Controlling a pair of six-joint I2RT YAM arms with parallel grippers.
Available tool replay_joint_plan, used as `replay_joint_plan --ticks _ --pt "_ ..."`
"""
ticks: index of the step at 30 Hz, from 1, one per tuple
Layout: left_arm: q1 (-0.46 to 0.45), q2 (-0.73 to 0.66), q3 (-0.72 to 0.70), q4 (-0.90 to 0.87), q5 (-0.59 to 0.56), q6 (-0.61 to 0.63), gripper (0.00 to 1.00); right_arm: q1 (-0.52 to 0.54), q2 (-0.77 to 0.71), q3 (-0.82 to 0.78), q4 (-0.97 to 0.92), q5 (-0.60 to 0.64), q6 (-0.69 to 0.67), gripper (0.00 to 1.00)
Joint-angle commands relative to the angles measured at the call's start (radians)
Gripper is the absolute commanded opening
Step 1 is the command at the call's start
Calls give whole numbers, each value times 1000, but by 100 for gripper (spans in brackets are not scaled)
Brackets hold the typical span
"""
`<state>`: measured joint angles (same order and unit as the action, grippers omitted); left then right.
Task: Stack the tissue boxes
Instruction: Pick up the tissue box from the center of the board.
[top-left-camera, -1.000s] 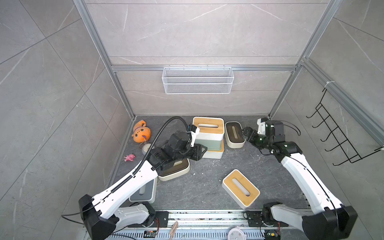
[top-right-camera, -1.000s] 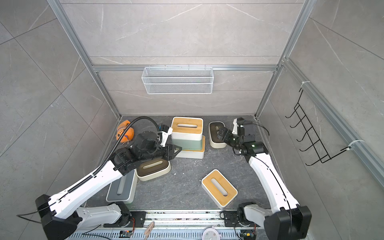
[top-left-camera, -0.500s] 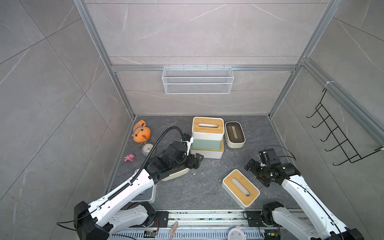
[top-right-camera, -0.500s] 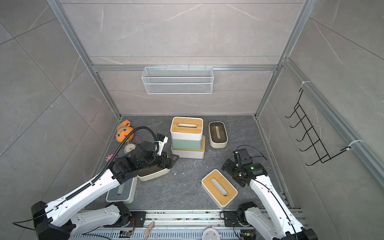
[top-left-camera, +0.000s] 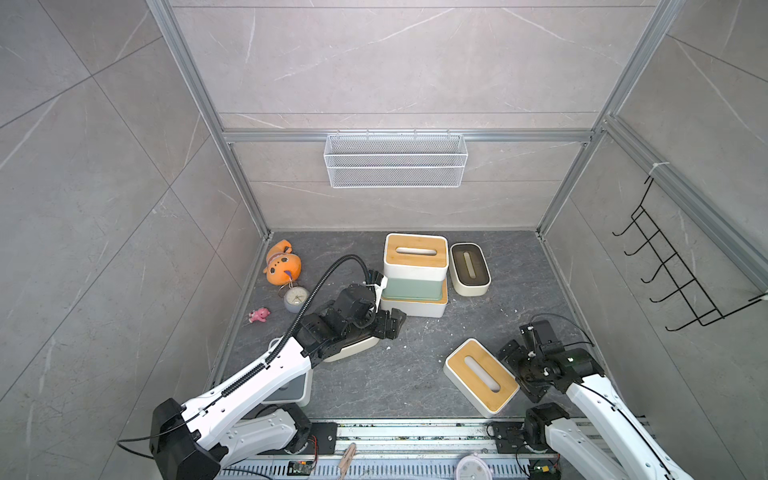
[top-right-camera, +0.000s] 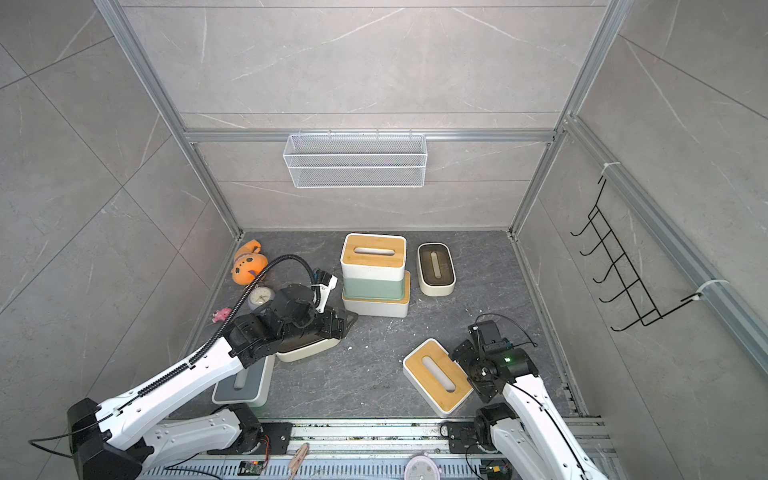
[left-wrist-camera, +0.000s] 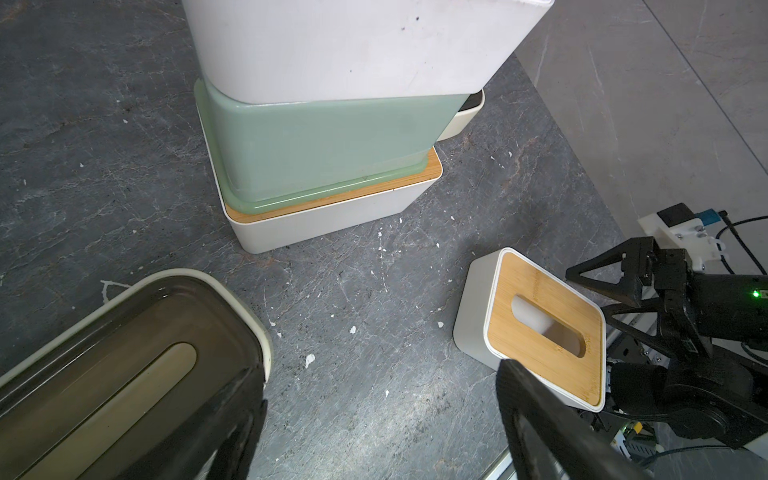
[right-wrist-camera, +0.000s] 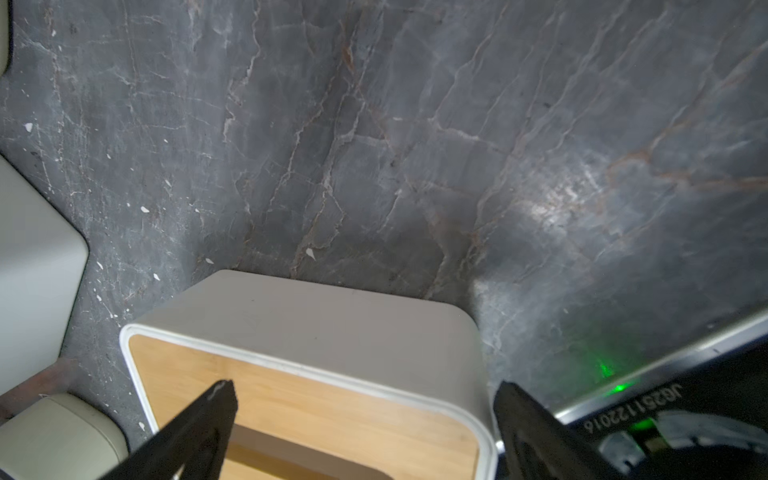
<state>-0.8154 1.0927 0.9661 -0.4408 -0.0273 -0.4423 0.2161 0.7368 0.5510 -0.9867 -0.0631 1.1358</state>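
Note:
At the back centre, three tissue boxes form a stack: white with a bamboo lid (top-left-camera: 415, 306), pale green (top-left-camera: 411, 289), white with bamboo on top (top-left-camera: 415, 253). A cream box with a brown lid (top-left-camera: 469, 268) stands to its right. My left gripper (top-left-camera: 390, 324) is open, raised beside the stack, over the end of another cream box (left-wrist-camera: 124, 365), with bare floor between its fingers. My right gripper (right-wrist-camera: 365, 411) is open at the end of a bamboo-lidded box (top-left-camera: 480, 376) at the front right, one finger over the lid. A grey-lidded box (top-right-camera: 241, 384) lies under my left arm.
An orange plush toy (top-left-camera: 282, 266), a small clock (top-left-camera: 296, 298) and a pink toy (top-left-camera: 259, 314) lie by the left wall. A wire basket (top-left-camera: 395, 160) hangs on the back wall, a black hook rack (top-left-camera: 673, 270) on the right wall.
My right arm swung from the back cream box to the front bamboo-lidded box. My left gripper opened wider and dropped lower beside the stack.

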Motion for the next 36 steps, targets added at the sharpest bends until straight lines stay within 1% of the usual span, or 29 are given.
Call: replay_joint_plan --ticks 1,5,8,10,13,15,17,20,21,24,25,28,32,34,36 --pt "2 10 -5 36 -14 3 89 10 -19 -40 50 -55 46 100" --pt "3 33 -6 40 -7 -5 89 50 -46 -46 103 -48 62 100" --pt "2 51 -3 45 -3 -13 89 96 -23 -48 170 -49 77 100" --pt "3 60 1 52 1 -17 89 148 14 -48 233 -33 96 100" --pt "3 65 6 56 2 -23 89 258 95 -26 322 17 126 100" --pt "4 62 10 52 -6 -24 89 339 166 15 343 72 119 100" --pt "4 53 11 42 -14 -23 89 394 231 74 327 120 61 100" --pt "4 31 -1 26 -39 -18 89 434 331 168 222 165 -58 100" --pt "4 21 -9 24 -45 -16 89 448 351 186 205 167 -121 100" --pt "6 0 -34 22 -52 -18 89 490 369 217 161 182 -212 100" --pt "5 -4 -40 23 -53 -20 89 502 374 230 163 177 -261 100" --pt "6 -4 -54 29 -52 -26 89 529 437 283 138 184 -370 100" --pt "7 3 -49 22 -48 -24 89 584 521 349 94 277 -436 100" --pt "7 -4 -54 23 -48 -18 89 585 553 367 80 310 -463 100" --pt "7 -13 -62 28 -51 -13 89 586 578 378 87 314 -498 100"
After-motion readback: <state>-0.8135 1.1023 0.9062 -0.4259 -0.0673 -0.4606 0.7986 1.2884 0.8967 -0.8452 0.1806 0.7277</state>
